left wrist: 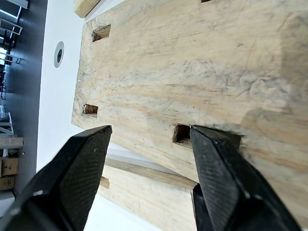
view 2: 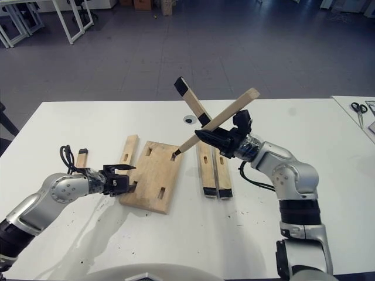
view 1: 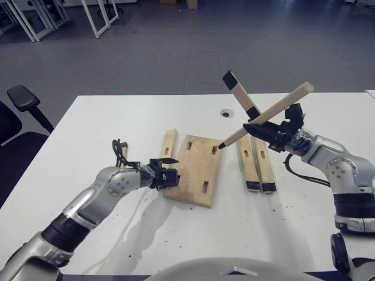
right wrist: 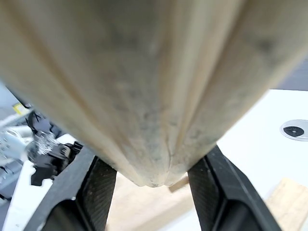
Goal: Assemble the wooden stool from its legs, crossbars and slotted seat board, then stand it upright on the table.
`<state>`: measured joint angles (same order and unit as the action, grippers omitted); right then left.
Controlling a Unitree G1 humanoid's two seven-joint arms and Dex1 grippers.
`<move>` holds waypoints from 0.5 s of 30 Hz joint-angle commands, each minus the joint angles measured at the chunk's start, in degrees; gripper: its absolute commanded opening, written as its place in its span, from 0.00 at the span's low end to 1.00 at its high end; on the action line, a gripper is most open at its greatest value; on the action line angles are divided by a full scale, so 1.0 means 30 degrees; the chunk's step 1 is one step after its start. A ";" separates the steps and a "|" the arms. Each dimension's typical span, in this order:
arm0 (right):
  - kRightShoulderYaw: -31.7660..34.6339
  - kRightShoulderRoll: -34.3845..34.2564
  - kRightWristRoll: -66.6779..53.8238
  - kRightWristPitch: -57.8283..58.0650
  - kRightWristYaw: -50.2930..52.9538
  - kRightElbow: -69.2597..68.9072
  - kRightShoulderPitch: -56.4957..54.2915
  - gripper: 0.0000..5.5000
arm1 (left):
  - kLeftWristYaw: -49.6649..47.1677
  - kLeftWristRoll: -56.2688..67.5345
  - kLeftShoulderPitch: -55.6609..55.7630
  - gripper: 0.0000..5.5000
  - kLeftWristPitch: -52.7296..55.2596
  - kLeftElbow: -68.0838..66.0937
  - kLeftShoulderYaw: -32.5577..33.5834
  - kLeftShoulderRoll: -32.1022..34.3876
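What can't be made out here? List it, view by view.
- Head views: whether the tip of the held leg sits inside the slot of the board or only touches it; too small.
- Head views: whether the right tool also grips the black-tipped leg; the held leg hides that.
- Right wrist view: the slot; wood blocks it.
- Left wrist view: the rest of the board; cut off by the edge.
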<state>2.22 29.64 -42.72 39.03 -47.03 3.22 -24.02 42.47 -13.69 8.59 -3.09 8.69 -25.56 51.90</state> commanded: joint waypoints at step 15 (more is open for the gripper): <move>-0.3518 -0.2260 0.7225 -0.5154 -0.5160 1.0575 -0.5388 0.37 | 0.2325 -0.2008 0.2864 0.55 -1.0450 -0.9496 -0.2662 -0.1737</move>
<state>-6.83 22.87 -24.15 24.15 -61.66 31.94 -38.24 45.95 -14.89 21.66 -34.22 -17.67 -28.47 48.82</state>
